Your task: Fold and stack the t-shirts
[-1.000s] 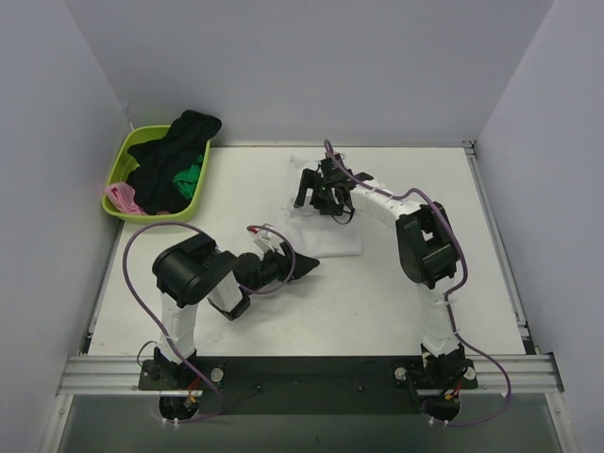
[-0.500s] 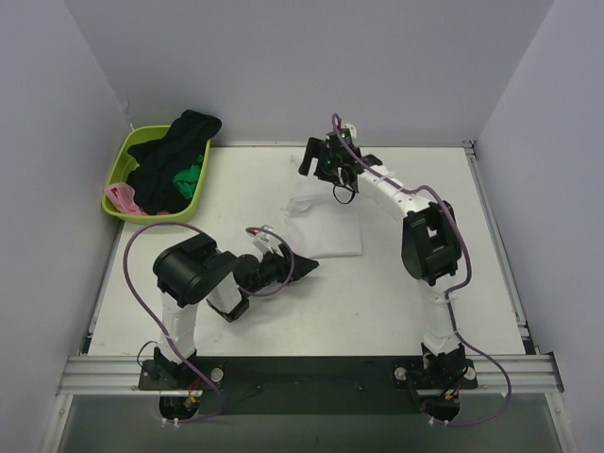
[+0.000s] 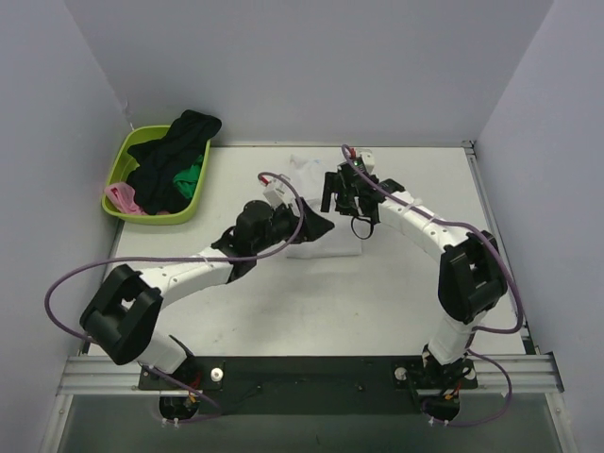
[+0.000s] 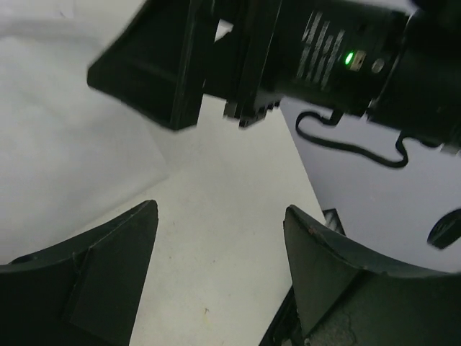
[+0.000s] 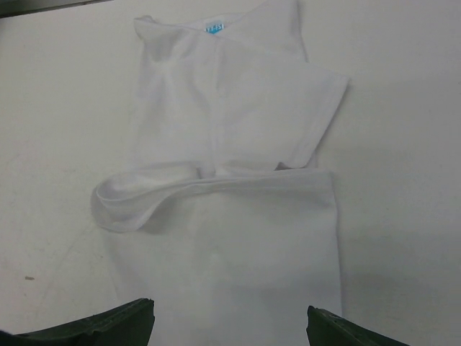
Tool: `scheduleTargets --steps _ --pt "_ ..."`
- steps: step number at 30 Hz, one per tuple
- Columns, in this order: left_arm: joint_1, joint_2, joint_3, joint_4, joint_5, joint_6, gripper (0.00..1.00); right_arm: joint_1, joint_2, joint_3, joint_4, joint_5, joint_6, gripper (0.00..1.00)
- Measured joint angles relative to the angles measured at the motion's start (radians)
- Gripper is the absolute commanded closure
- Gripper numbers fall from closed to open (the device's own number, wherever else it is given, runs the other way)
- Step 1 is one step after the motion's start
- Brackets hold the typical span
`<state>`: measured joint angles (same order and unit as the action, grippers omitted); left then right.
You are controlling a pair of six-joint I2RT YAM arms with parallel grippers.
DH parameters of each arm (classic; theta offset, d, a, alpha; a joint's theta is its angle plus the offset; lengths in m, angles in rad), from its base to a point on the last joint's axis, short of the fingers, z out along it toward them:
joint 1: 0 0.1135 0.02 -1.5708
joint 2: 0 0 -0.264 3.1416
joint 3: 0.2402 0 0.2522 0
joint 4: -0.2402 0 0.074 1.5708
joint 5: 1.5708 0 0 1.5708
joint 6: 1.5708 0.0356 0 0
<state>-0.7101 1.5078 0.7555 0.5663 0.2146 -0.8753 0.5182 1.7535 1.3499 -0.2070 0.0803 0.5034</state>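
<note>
The white t-shirt (image 5: 230, 216) lies flat on the table, collar label at its far end, one sleeve out to the side and a fold across its middle. In the top view it (image 3: 307, 175) lies mid-table, partly hidden by both grippers. My right gripper (image 5: 227, 317) is open and empty above the shirt's near part; the top view shows it (image 3: 338, 200) at the shirt's right side. My left gripper (image 4: 220, 213) is open and empty over bare table beside the shirt (image 4: 57, 144), and faces the right gripper (image 4: 288, 50); in the top view it (image 3: 319, 226) is at the shirt's left side.
A lime green basket (image 3: 118, 175) stands at the far left, with black shirts (image 3: 175, 156), a green one (image 3: 192, 176) and a pink one (image 3: 121, 196) in it. White walls close in the table on three sides.
My left arm has stretched forward and right from near its base to the shirt's left side. My right gripper went to the far edge, then came back nearer and to the right.
</note>
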Motion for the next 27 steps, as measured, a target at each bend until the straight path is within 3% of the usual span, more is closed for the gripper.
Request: scheduleTargets --steps 5,10,18,27 --pt "-0.001 -0.034 0.254 -0.424 -0.172 0.113 0.12 0.014 0.01 0.0 -0.069 0.038 -0.031 0.13" --pt "0.037 -0.059 0.275 -0.701 -0.297 0.155 0.08 0.056 0.08 0.01 -0.116 0.038 -0.037 0.14" --pt "0.157 -0.142 0.167 -0.858 -0.323 0.165 0.08 0.109 0.217 0.038 -0.127 0.032 -0.029 0.14" --pt "0.188 -0.248 0.103 -0.872 -0.318 0.181 0.08 0.154 0.257 0.029 -0.107 0.05 -0.006 0.14"
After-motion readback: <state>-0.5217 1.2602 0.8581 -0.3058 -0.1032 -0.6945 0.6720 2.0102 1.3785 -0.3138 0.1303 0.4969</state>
